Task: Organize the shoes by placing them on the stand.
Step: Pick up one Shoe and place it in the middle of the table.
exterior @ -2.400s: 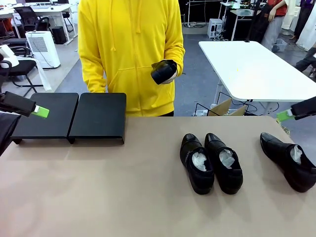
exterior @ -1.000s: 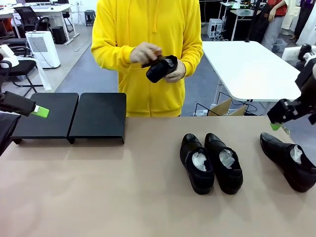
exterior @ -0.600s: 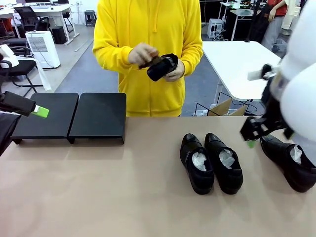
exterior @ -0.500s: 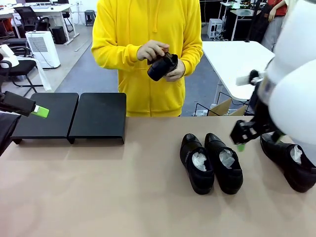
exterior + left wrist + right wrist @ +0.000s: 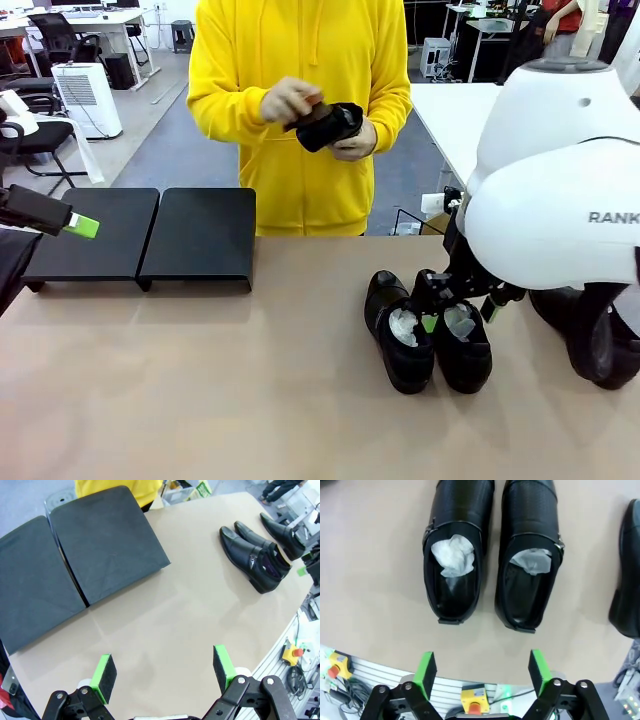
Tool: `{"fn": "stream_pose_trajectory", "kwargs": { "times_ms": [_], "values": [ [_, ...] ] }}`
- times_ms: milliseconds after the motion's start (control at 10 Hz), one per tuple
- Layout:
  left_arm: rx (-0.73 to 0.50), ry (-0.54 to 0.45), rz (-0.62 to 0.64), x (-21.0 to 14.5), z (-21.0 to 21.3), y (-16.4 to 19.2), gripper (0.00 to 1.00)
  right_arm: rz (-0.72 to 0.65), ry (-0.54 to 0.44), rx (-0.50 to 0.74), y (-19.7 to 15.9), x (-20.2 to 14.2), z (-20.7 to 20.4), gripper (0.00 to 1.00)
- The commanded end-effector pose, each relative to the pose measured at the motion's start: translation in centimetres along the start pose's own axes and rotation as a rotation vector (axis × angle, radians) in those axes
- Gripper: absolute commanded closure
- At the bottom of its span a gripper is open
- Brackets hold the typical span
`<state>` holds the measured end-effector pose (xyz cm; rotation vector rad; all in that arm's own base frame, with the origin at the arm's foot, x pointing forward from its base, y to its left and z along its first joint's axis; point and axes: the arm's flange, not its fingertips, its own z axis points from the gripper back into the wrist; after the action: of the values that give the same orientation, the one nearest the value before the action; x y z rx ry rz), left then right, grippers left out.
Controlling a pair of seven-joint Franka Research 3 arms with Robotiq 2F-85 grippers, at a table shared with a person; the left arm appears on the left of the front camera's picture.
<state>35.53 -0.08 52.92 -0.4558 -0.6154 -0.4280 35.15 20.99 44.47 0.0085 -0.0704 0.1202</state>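
Right hand (image 5: 481,669) hangs released over the pair of shoes (image 5: 405,365) at centre-right of the desk (image 5: 250,400), grasping nothing — the stand (image 5: 200,235) at upper left carries none yet, so all the placing is left — another shoe (image 5: 330,122) sits in the person's hands (image 5: 285,103).

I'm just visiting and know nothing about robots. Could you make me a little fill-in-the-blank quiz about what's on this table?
The person in the ___ hoodie holds one shoe.
The stand is made of ___ flat black panels.
The right gripper hovers over the pair of shoes with its jaws ___.
Crumpled ___ paper fills both.
Missing words: yellow, two, open, white.
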Motion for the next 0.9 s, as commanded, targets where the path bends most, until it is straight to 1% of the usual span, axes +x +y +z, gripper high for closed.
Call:
{"fn": "stream_pose_trajectory", "kwargs": {
  "times_ms": [0, 100, 200, 500, 600, 700, 800],
  "values": [
    [-0.018, -0.009, -0.010, -0.03, -0.03, 0.16, 0.00, -0.087, -0.036, -0.010, 1.07, 0.63, 0.09, 0.36],
    [-0.018, -0.009, -0.010, -0.03, -0.03, 0.16, 0.00, -0.100, -0.063, -0.023, 1.22, 0.61, 0.13, 0.49],
    [-0.018, -0.009, -0.010, -0.03, -0.03, 0.16, 0.00, -0.117, -0.062, -0.026, 1.26, 0.66, 0.04, 0.49],
    [-0.018, -0.009, -0.010, -0.03, -0.03, 0.16, 0.00, -0.204, -0.108, -0.014, 0.97, 0.64, -0.13, 0.49],
    [-0.018, -0.009, -0.010, -0.03, -0.03, 0.16, 0.00, -0.214, -0.102, -0.013, 1.06, 0.78, -0.23, 0.49],
    [-0.018, -0.009, -0.010, -0.03, -0.03, 0.16, 0.00, -0.155, -0.064, 0.016, 0.59, 0.71, 0.16, 0.49],
    [-0.018, -0.009, -0.010, -0.03, -0.03, 0.16, 0.00, -0.155, -0.064, 0.016, 0.59, 0.71, 0.16, 0.49]
  ]
}}
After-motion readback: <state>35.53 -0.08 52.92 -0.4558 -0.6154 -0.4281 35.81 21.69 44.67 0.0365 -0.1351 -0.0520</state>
